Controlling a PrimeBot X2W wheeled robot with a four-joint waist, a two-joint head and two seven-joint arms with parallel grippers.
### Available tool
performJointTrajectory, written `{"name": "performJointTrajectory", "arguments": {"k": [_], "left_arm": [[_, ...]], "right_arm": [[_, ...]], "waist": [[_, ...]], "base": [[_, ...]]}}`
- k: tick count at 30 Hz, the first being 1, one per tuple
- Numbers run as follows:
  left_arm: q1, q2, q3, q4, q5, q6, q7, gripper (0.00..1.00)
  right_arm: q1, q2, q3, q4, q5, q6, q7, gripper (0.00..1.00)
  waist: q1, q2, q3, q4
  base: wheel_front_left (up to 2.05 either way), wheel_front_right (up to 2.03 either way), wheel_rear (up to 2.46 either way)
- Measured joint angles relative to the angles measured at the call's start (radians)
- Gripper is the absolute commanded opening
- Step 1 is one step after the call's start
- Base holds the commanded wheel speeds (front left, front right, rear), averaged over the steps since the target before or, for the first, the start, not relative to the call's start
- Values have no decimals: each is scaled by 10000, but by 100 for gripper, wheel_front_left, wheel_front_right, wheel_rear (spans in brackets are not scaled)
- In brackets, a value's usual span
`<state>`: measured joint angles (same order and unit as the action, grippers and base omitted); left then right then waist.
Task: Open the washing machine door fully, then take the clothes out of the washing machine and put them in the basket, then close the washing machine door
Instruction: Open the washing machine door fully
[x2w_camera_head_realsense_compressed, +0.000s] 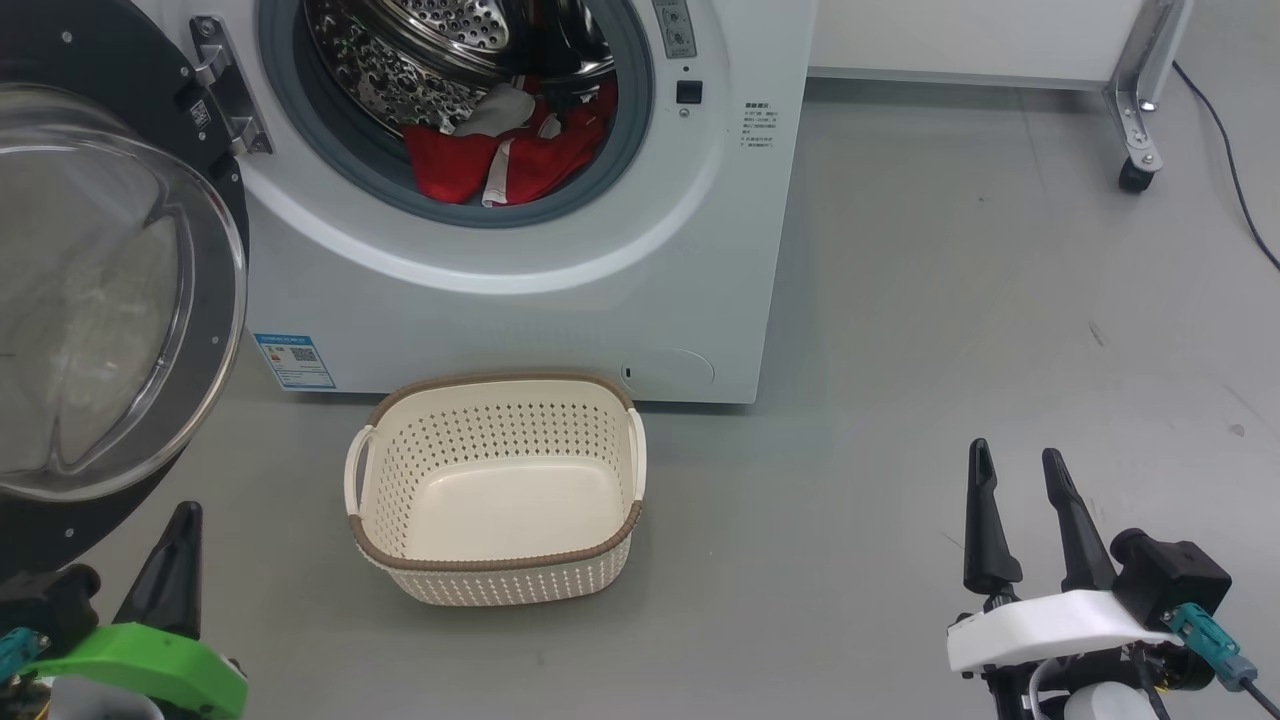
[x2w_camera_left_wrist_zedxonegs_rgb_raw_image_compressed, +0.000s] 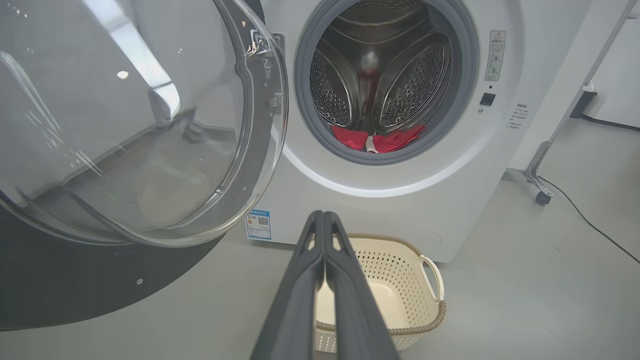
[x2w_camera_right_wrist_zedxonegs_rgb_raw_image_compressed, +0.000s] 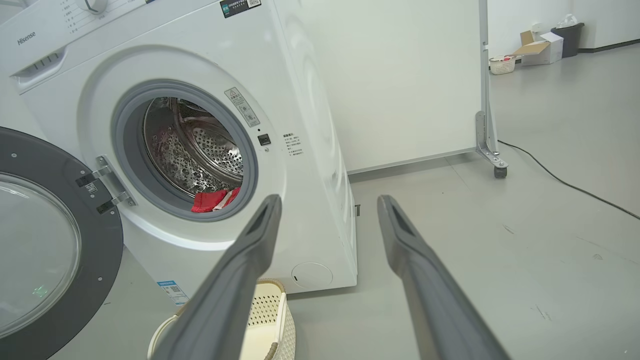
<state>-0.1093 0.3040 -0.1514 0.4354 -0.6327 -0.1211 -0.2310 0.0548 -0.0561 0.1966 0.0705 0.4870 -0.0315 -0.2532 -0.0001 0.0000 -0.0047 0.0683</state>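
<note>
The white washing machine (x2w_camera_head_realsense_compressed: 520, 300) stands at the top left with its round door (x2w_camera_head_realsense_compressed: 110, 290) swung wide open to the left, glass bowl facing me. Red clothes (x2w_camera_head_realsense_compressed: 510, 155) with a white piece lie at the front of the steel drum. The cream basket (x2w_camera_head_realsense_compressed: 497, 490) sits empty on the floor just in front of the machine. My left gripper (x2w_camera_head_realsense_compressed: 185, 515) is low at the bottom left, below the door, fingers pressed together and holding nothing. My right gripper (x2w_camera_head_realsense_compressed: 1015, 462) is at the bottom right, well clear of the machine, open and empty.
A white panel on a metal caster leg (x2w_camera_head_realsense_compressed: 1140, 110) stands to the right of the machine, and a black cable (x2w_camera_head_realsense_compressed: 1235, 160) runs across the floor at the far right. Grey floor (x2w_camera_head_realsense_compressed: 900, 400) spreads between the basket and my right gripper.
</note>
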Motion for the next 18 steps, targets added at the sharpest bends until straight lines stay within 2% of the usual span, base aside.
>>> {"name": "performJointTrajectory", "arguments": {"k": [10, 18], "left_arm": [[375, -167, -15, -901, 100, 0, -94, 0], [795, -476, 63, -1360, 142, 2, -169, 0]], "right_arm": [[324, 13, -339, -385, -82, -8, 0, 100], [448, -153, -219, -612, -784, -4, 0, 100]], "waist": [[0, 0, 122, -262], [0, 0, 99, -424]], "base": [[0, 0, 0], [0, 0, 0]]}}
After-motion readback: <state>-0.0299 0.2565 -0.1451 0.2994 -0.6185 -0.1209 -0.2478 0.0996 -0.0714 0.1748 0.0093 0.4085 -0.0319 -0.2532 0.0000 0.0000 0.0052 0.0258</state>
